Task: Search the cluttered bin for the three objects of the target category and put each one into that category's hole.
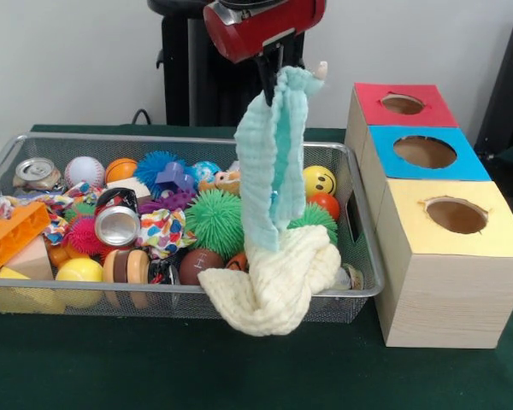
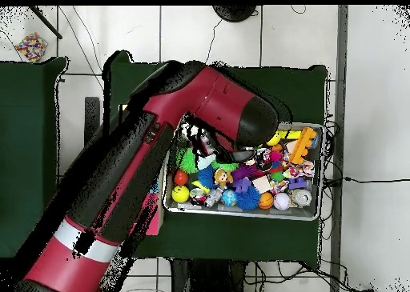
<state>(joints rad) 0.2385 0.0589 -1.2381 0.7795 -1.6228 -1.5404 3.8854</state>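
Note:
My gripper [image 1: 274, 73] is up above the right half of the bin [image 1: 179, 139], shut on the top of a pale teal cloth [image 1: 274, 162]. The cloth hangs straight down into the bin. Its lower end touches a cream knitted cloth [image 1: 282, 278] that is draped over the bin's front rim. The hole [image 1: 402, 103] in the red-topped box is to the right of the gripper, at the far end of the row of boxes. In the overhead view the arm [image 2: 184, 121] covers part of the gripper and of the boxes; the bin's rim [image 2: 320, 169] and its toys show.
The blue-topped box [image 1: 425, 152] and the yellow-topped box [image 1: 456, 215] stand in front of the red one, close to the bin's right wall. The bin holds a can [image 1: 117, 225], a baseball [image 1: 85, 171], a green spiky ball [image 1: 214, 220], a smiley ball [image 1: 320, 180] and an orange block [image 1: 13, 235].

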